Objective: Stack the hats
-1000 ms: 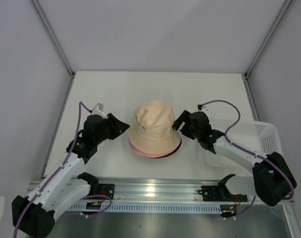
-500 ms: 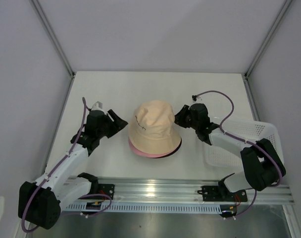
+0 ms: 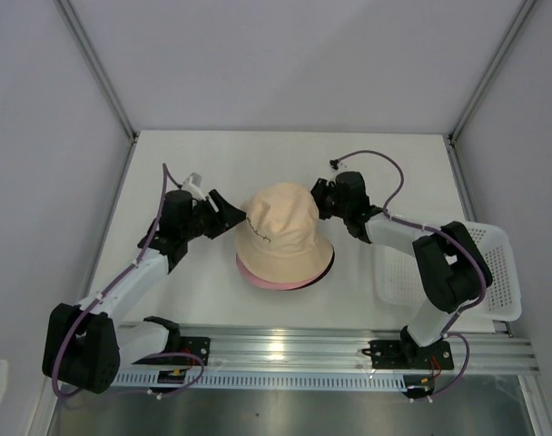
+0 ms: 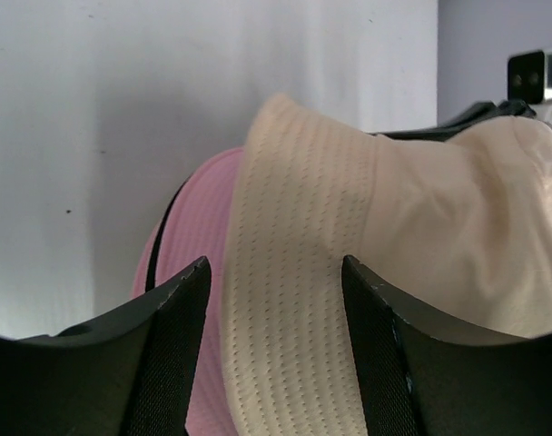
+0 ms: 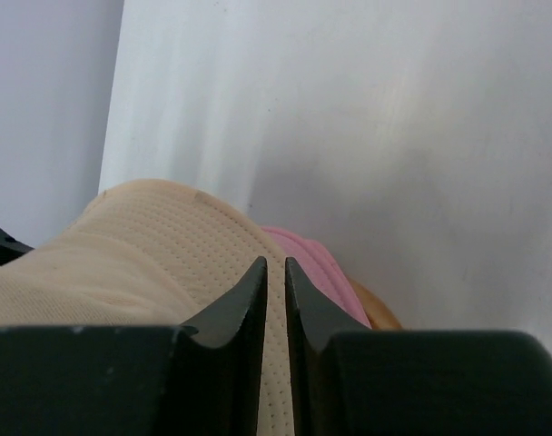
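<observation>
The hats sit in one pile at the table's middle. The beige hat [image 3: 283, 232] is on top, and the pink hat's brim [image 3: 258, 278] and the black hat's edge [image 3: 323, 271] peek out beneath it. My left gripper [image 3: 235, 216] is open at the pile's left side. In the left wrist view its jaws [image 4: 276, 272] frame the beige brim [image 4: 294, 300] beside the pink hat [image 4: 199, 236]. My right gripper [image 3: 318, 203] is at the beige crown's far right. There its jaws [image 5: 275, 268] stand shut to a thin slit over the beige brim [image 5: 140, 245], holding nothing.
A white perforated basket [image 3: 494, 272] stands at the right edge of the table, beside the right arm. A tan-orange edge [image 5: 380, 313] shows under the pink brim [image 5: 317, 263]. Bare white table lies behind and left of the pile.
Both grippers have moved in toward the hat pile from either side. The right jaws closed on the way, before reaching the beige hat. The left jaws opened wider.
</observation>
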